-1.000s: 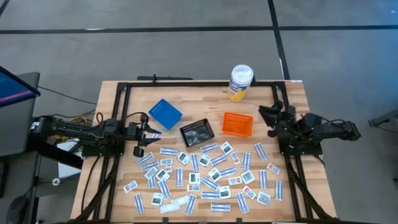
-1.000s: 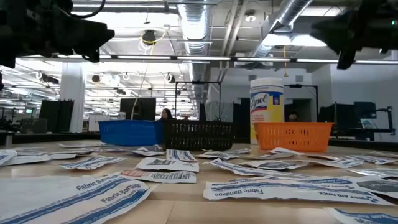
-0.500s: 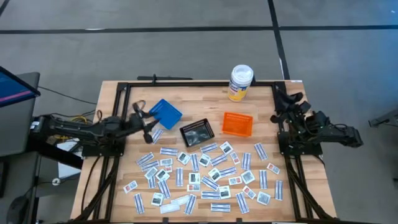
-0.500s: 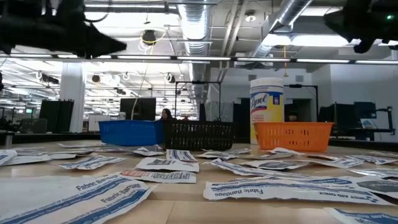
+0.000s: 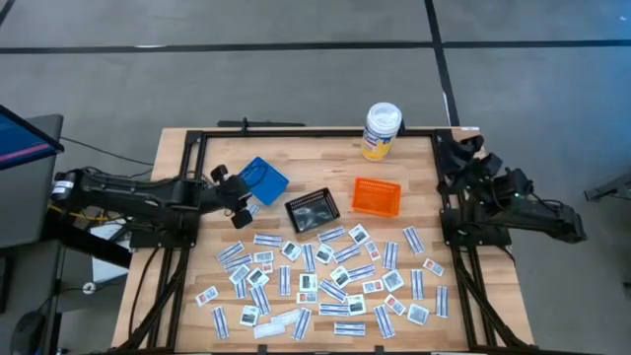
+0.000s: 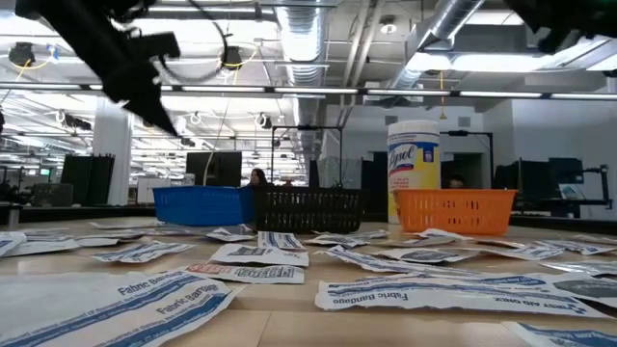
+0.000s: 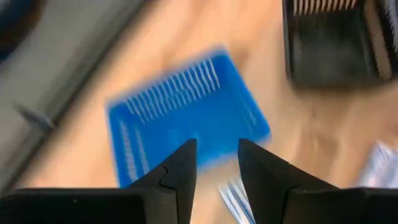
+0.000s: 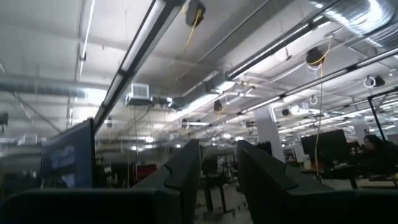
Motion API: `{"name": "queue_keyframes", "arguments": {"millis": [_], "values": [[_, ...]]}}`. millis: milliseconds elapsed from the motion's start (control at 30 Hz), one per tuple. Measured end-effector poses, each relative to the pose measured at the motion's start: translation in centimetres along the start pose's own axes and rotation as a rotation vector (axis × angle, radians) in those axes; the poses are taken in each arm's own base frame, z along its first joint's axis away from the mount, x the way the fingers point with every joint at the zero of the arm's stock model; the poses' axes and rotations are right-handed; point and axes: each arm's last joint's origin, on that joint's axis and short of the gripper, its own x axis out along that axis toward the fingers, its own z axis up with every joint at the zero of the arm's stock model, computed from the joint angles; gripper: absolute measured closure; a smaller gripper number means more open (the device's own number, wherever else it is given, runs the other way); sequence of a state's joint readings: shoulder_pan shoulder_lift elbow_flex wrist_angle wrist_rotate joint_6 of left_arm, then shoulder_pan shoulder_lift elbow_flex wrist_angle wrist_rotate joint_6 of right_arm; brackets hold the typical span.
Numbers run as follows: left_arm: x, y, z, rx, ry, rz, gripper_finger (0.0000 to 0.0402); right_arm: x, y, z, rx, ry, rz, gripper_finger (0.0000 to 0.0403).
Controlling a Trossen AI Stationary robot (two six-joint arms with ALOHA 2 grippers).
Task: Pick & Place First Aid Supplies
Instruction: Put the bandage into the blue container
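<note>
We see a grey floor (image 5: 296, 79) around the table (image 5: 325, 163), crossed by dark seam lines (image 5: 434, 30). The tabletop is light wood with a black frame along its edges. At the left edge of the high view a dark monitor (image 5: 20, 138) shows a blue and pink screen.

In the low view the room behind is a large open hall. The ceiling carries silver ducts (image 6: 299, 39), pipes and long strip lights (image 6: 318, 92). White columns (image 6: 111, 145) stand at left. Dark monitors (image 6: 214, 167) line distant desks, and a person (image 6: 257, 177) sits far back. The right wrist view shows the same ceiling, with a hanging yellow cable (image 8: 189, 31).
</note>
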State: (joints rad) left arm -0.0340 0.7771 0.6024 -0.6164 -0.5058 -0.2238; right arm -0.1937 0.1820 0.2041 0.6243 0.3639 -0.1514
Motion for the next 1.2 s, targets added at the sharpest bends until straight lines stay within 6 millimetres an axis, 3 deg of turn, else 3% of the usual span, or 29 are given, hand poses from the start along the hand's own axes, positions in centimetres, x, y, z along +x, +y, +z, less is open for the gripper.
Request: {"name": "queue_keyframes", "arguments": {"millis": [167,333,567,733,1033,1200], "values": [[2.3,0.4,-1.2,-0.116,0.261,-0.037,0.0282,2.0,0.8,-0.6,-0.043,0.091,0.01,0.0301],[5.0,0.8,-1.7,-0.163,0.416,-0.031,0.0282,3.9,1.5,-1.2,-0.075,0.158,0.008,0.0301],[7.9,0.3,-3.9,-0.162,0.574,-0.051,0.0282,6.1,2.4,-2.2,-0.09,0.238,0.016,0.0301],[8.0,0.2,-3.9,-0.167,0.561,-0.053,0.0282,7.2,2.8,-2.9,-0.112,0.287,0.015,0.0301],[5.9,0.9,-2.4,-0.237,0.366,-0.1,0.0282,9.1,2.9,-4.4,-0.142,0.4,-0.012,0.0301],[6.0,0.8,-2.5,-0.247,0.374,-0.105,0.0282,10.2,3.1,-5.0,-0.134,0.528,-0.022,0.0301]]}}
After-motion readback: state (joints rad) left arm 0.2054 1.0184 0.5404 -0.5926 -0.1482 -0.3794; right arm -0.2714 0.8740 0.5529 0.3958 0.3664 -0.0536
